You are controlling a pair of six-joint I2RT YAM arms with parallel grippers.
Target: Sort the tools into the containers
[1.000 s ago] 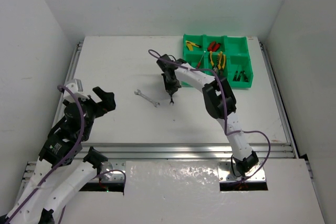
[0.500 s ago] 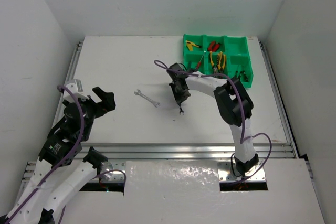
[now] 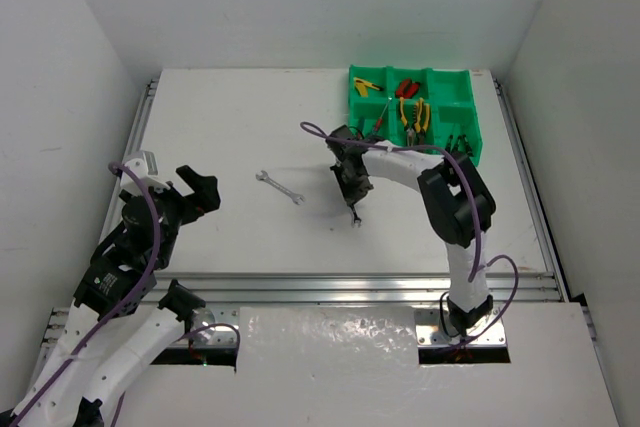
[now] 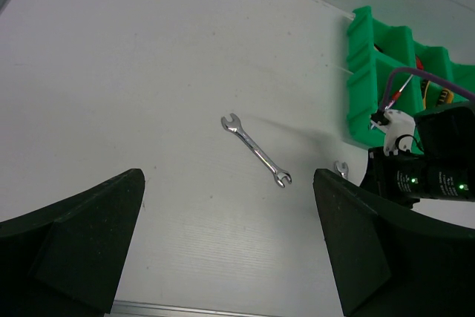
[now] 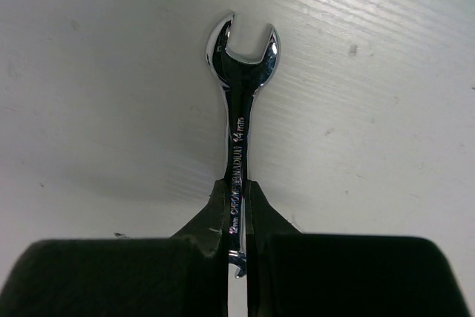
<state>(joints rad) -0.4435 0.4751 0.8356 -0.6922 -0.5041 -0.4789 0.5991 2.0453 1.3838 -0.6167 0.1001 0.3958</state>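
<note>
Pinching slim silver open-ended wrench (image 5: 239, 87) by its tail in right tool (image 5: 236, 206); might pivot, drop short of green plastic tray (image 3: 455, 97).

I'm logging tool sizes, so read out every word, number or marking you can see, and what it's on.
"CHROME VANADIUM": along the shank of the held wrench, clamped in the right gripper.
"14mm": same shank, just below the open head.
"2mm": same shank at the fingers; its start is hidden, so the size may be longer.
Loose wrench, green tray and the tools in it: too small to read any marking.
</note>
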